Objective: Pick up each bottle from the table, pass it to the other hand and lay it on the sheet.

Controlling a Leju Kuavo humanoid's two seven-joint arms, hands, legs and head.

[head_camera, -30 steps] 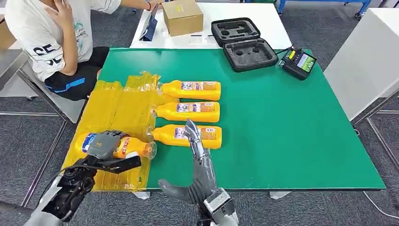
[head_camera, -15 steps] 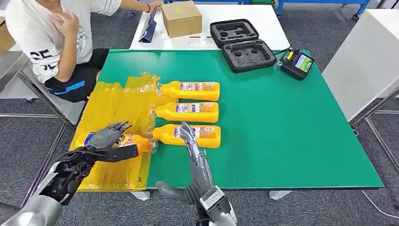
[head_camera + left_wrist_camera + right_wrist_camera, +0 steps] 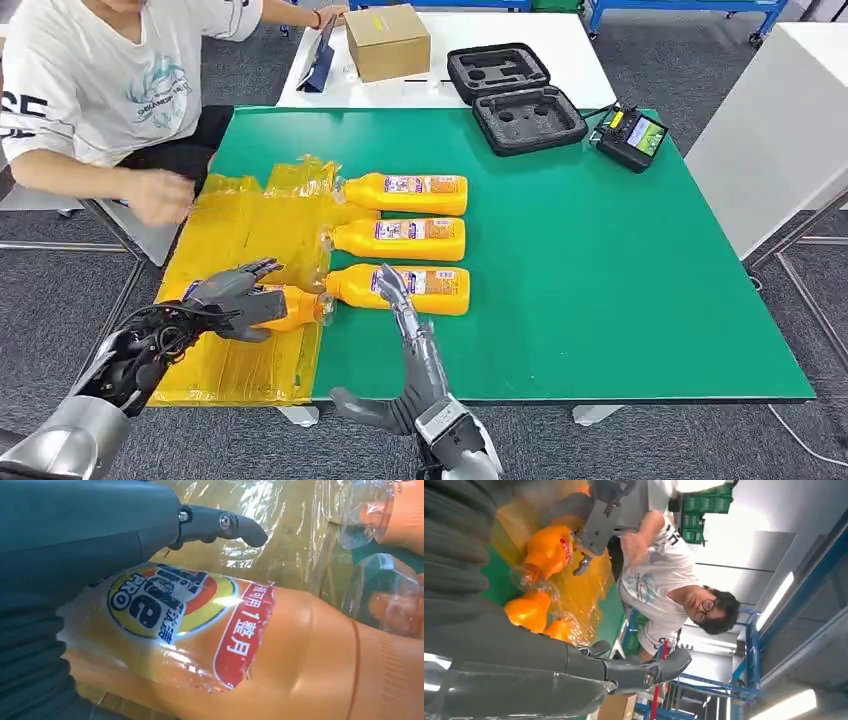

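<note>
Person point(image 3: 95, 90) sits at the table's far-left corner, hand near the yellow plastic sheet point(image 3: 240, 235); three orange bottles point(image 3: 405, 240) lie in a row w/ caps on the sheet edge, open black case point(image 3: 515, 95) and cardboard box point(image 3: 388, 38) further back. Fourth orange bottle point(image 3: 285, 307), w/ blue-and-red label, lies on its side on the sheet under the left hand point(image 3: 232, 297), fingers loosened and spread over it, not clamped. Right hand point(image 3: 405, 345) is held up on edge, fingers straight and apart, tips by the nearest bottle, holding nothing.

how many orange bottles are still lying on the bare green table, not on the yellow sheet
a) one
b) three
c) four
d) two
b) Three bottles lie in a row with their bodies on the green table; a fourth bottle lies on the yellow sheet under the left hand.
</note>
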